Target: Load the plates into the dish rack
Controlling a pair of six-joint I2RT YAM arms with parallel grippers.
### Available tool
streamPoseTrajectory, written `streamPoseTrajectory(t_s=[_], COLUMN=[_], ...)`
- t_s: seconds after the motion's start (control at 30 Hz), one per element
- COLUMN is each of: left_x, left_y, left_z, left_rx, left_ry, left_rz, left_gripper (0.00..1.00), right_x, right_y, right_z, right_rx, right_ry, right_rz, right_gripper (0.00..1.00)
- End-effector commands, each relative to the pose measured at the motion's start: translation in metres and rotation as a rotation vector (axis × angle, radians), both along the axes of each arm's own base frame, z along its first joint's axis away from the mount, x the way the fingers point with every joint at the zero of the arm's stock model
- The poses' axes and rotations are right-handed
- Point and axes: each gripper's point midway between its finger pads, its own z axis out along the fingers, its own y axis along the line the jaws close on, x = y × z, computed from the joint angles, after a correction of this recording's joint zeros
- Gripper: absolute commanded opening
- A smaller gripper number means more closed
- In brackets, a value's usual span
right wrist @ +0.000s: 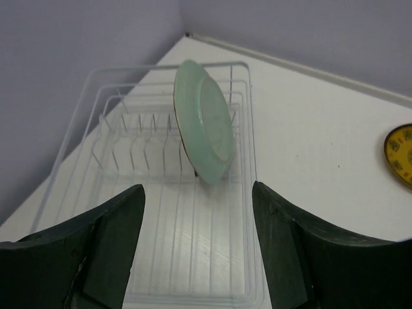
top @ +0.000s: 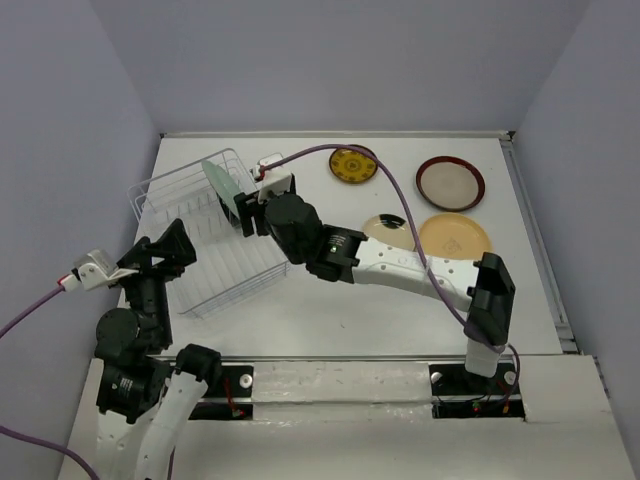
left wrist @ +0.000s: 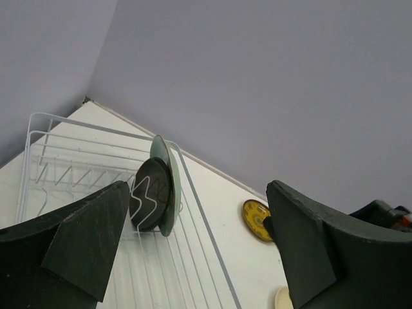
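The white wire dish rack (top: 170, 195) stands at the left. The mint-green plate (top: 222, 187) stands on edge in it, with the small black plate (left wrist: 152, 193) upright right beside it. My right gripper (top: 247, 214) is open and empty, just over the rack's right end, a little short of the green plate (right wrist: 205, 122). My left gripper (top: 168, 250) is open and empty at the rack's near-left side. The yellow patterned plate (top: 353, 165), red-rimmed plate (top: 450, 183) and orange-yellow plate (top: 455, 237) lie flat on the table. The cream plate (top: 385, 229) is partly hidden under the right arm.
The rack's empty slots (right wrist: 138, 151) run left of the green plate. Purple walls enclose the white table (top: 400, 320) at the back and both sides. The right arm's purple cable (top: 395, 195) arcs over the table near the yellow plate.
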Motion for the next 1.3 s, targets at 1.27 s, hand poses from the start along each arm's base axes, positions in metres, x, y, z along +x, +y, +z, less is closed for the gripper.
streamPoseTrajectory(t_s=[1.27], left_x=[0.019], left_y=[-0.01], left_z=[-0.001], left_rx=[0.024], left_ry=[0.015], left_rz=[-0.029], left_gripper=[0.99], right_x=[0.117], right_y=[0.018], right_z=[-0.102], right_rx=[0.131], right_ry=[0.324], right_rz=[-0.114], right_gripper=[0.65])
